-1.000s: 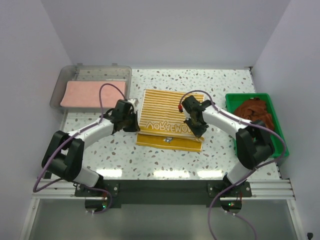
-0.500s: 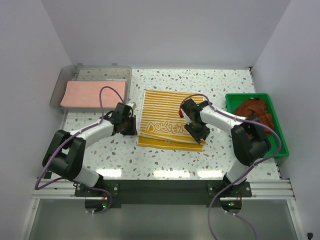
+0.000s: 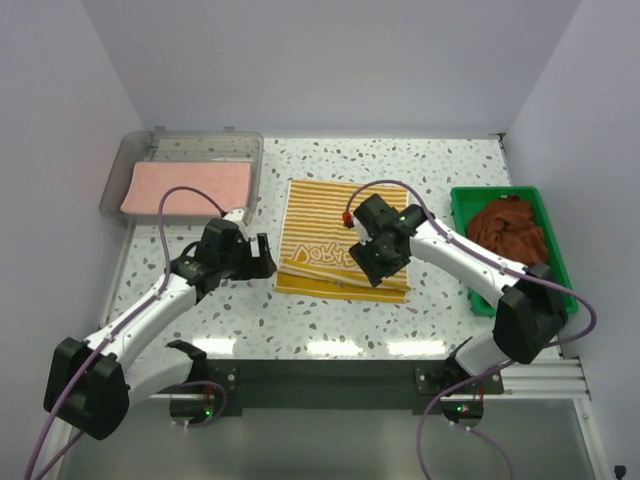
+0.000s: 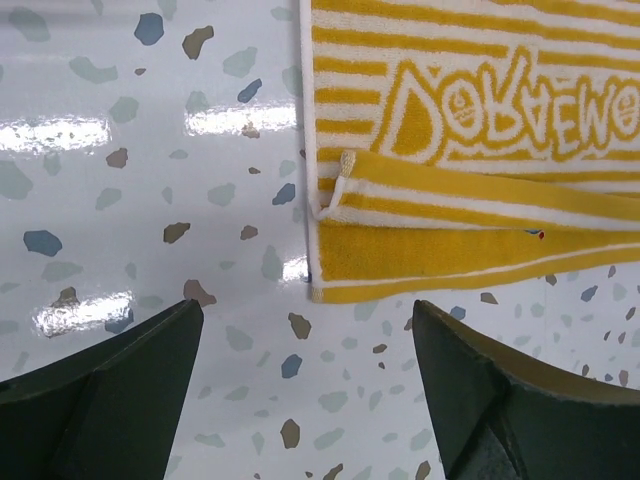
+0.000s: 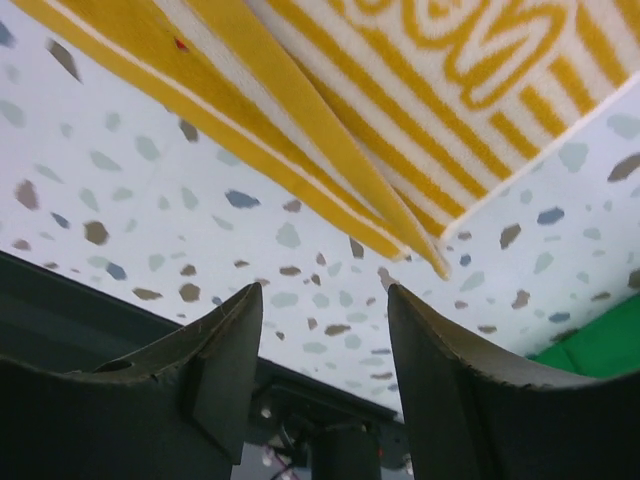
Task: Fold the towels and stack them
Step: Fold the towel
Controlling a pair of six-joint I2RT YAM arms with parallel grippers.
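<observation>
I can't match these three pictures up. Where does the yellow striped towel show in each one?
Top external: the yellow striped towel lies folded in the middle of the speckled table.
Left wrist: upper right of the picture, with its left edge and folded near corner showing.
Right wrist: across the top, one corner pointing down to the right.
Shared landmark: the large lettering woven into the towel shows in all three.

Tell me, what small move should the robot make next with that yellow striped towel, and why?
Probably bring the right hand across to the near left part of the yellow-and-white striped cloth towel to straighten its near edge. Both hands stand open, off the cloth, and that edge is turned up.
</observation>
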